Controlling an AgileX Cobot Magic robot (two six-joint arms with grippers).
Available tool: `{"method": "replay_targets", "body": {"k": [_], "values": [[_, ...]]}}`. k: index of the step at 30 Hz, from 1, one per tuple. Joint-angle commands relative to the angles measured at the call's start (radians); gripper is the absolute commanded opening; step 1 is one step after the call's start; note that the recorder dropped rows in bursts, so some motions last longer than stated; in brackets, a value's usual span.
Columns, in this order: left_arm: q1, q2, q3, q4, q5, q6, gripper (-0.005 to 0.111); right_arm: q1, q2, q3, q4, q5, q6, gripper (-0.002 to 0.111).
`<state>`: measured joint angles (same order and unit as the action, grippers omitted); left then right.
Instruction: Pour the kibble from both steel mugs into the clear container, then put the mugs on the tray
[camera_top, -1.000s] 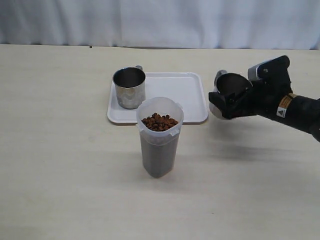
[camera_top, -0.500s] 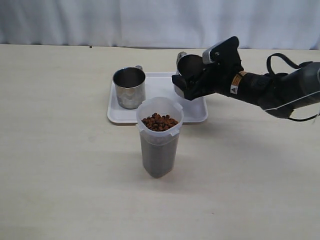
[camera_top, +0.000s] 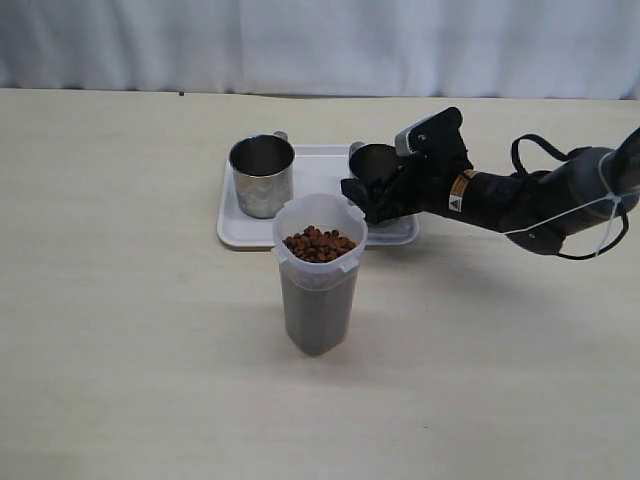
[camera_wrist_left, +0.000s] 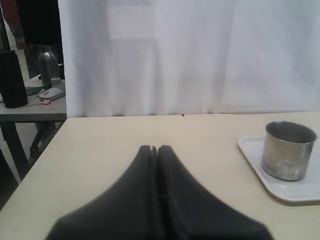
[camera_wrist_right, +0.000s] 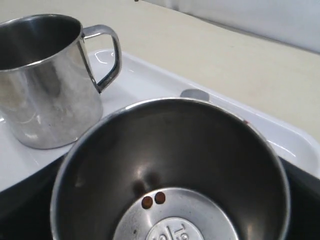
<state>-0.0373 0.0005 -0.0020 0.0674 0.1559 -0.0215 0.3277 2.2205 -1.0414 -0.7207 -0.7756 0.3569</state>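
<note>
Kibble (camera_top: 318, 243), small brown pellets, fills the tall frosted clear plastic container (camera_top: 318, 300) almost to its rim. Only two stray pellets (camera_wrist_right: 153, 199) show in the bottom of the shiny steel mug (camera_top: 375, 163) that the right tool (camera_top: 377, 192) has clamped between wide-set jaws. A second ago this mug hung off to the right over bare table (camera_top: 120, 300). It has since swung across and come down over the right part of the flat white plastic tray (camera_top: 322, 168). Pouring looks finished, and setting down this second mug is the step in hand. Whether its base already touches the tray cannot be told.

The other steel mug (camera_top: 262, 176) stands upright on the tray's left part, with open white floor between the two, so there is room on that side. The tight side is the right and near rim, which the carried mug sits close to. The container stands just in front of the tray, near the tool's fingers, so drawing back upward and to the right looks safest.

The left tool (camera_wrist_left: 154, 150) is pressed together, empty, well above the table well to the left.
</note>
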Motion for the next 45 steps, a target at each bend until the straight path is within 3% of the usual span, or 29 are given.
{"method": "replay_targets", "body": {"k": [1,4,8,18,22,24,26,32,34,45], "values": [[-0.008,0.000,0.002,0.003,-0.005,-0.001,0.000,0.001,0.004,-0.005,0.011,-0.025,0.000,0.043],[-0.008,0.000,0.002,0.003,-0.005,-0.001,0.000,-0.001,0.002,-0.005,0.030,-0.032,0.000,0.067],[-0.008,0.000,0.002,0.003,-0.005,-0.001,0.000,-0.004,-0.028,-0.005,0.032,-0.023,0.000,0.087],[-0.008,0.000,0.002,0.003,-0.005,-0.001,0.000,-0.004,-0.220,0.027,0.013,0.206,0.012,0.089],[-0.008,0.000,0.002,0.001,-0.005,-0.001,0.000,-0.004,-0.345,0.061,0.017,0.383,0.133,0.088],[-0.008,0.000,0.002,0.001,-0.005,-0.001,0.000,-0.004,-0.408,0.083,0.017,0.454,0.138,0.085],[-0.008,0.000,0.002,0.001,-0.005,-0.001,0.000,-0.004,-0.479,0.116,0.017,0.517,0.138,0.074],[-0.008,0.000,0.002,0.001,-0.005,-0.001,0.000,-0.004,-0.695,0.311,0.017,0.506,0.122,0.017],[-0.008,0.000,0.002,0.001,-0.005,-0.001,0.000,-0.004,-0.772,0.402,0.020,0.452,0.105,0.005],[-0.008,0.000,0.002,0.001,-0.005,-0.001,0.000,-0.004,-1.179,0.796,0.048,0.361,0.103,0.005]]}}
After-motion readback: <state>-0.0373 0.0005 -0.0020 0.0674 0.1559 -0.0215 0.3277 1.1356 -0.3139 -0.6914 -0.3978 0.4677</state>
